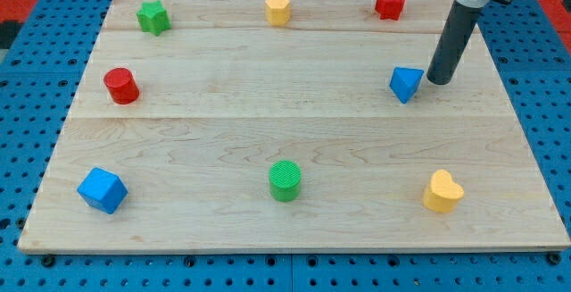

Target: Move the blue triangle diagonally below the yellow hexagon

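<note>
Blue triangle (406,83) toward the view's right side of the worktop (268,140), well apart from the yellow hexagon (277,9) near the view's top edge. My tip (439,80) just beside the triangle on its right, seemingly close to touching, likely placed there for a leftward push toward a spot diagonally below the hexagon. No pincer on this rig: a bare rod, nothing gripped. Red star (389,2) above the triangle, off the probable path
</note>
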{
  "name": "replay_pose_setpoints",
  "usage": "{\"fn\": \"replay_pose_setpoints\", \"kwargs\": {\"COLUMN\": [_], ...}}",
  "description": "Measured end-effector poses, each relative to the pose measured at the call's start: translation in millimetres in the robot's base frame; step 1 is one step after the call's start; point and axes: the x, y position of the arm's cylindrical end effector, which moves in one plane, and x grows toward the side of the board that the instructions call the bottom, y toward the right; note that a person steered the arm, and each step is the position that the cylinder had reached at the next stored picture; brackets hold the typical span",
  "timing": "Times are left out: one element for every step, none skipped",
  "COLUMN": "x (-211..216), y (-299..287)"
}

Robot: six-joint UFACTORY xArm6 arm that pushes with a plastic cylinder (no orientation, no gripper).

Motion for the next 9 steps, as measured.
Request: {"fn": "replay_pose_setpoints", "kwargs": {"x": [-2,-5,-34,-63,-89,-111,-128,-99,-20], "y": [0,13,30,36,36,36,36,42,13]}}
